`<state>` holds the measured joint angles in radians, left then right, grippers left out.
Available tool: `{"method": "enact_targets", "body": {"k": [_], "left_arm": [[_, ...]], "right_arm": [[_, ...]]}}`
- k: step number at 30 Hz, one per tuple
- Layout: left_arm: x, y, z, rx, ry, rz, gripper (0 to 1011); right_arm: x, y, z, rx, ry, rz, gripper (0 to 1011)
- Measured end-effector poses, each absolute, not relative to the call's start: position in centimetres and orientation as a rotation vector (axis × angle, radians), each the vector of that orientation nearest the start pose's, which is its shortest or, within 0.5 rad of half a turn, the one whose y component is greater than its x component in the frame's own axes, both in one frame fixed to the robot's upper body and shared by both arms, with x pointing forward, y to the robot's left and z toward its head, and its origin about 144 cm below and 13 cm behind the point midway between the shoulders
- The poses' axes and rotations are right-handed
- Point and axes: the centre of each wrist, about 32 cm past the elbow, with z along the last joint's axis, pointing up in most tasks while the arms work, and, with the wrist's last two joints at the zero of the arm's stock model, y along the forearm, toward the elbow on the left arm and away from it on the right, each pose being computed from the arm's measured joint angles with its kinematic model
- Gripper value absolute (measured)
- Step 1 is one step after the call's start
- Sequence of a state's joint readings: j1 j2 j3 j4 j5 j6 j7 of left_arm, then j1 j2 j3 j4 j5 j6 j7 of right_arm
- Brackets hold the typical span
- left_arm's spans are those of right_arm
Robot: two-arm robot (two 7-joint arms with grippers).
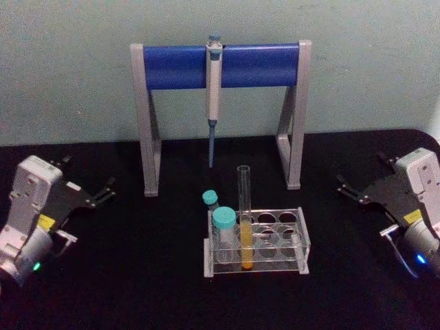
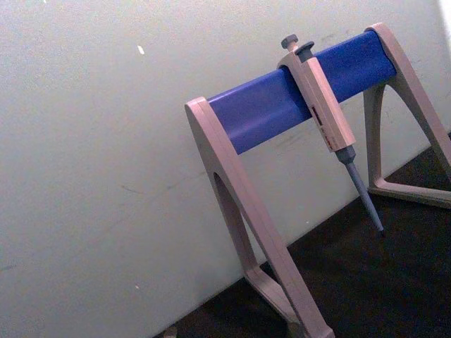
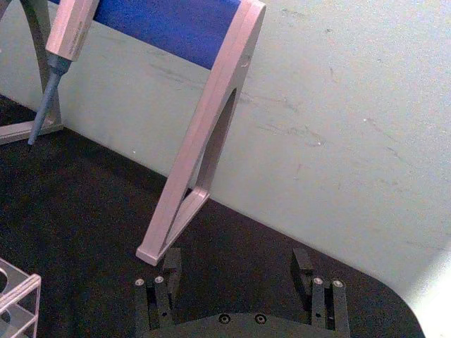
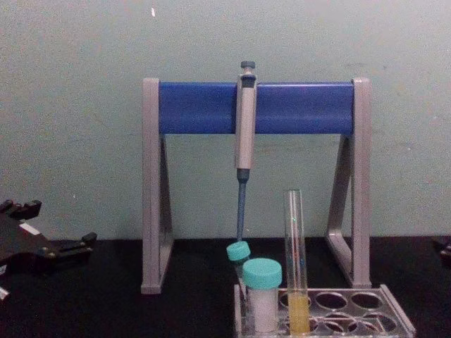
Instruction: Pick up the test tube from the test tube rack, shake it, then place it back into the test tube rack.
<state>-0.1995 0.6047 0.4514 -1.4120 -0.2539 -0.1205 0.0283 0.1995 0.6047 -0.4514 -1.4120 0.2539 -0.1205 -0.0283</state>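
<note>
The test tube stands in the test tube rack, the left claw and right claw are open and empty, so nothing looks started.

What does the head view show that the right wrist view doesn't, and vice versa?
Head view alone: the test tube standing in the test tube rack, two teal-capped vials, the open left gripper. Right wrist view alone: nothing new, just a closer look at the open right gripper. Shared: that gripper, the stand, the pipette, a rack corner.
</note>
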Motion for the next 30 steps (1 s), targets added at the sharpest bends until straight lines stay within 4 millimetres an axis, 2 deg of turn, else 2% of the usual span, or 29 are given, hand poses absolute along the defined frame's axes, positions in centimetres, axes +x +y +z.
{"method": "enact_targets", "body": {"k": [30], "left_arm": [[48.86,30.96,113.98,0.304,-0.285,1.248,1001]], "right_arm": [[48.86,-30.97,113.98,-0.305,-0.285,-1.248,1000]]}}
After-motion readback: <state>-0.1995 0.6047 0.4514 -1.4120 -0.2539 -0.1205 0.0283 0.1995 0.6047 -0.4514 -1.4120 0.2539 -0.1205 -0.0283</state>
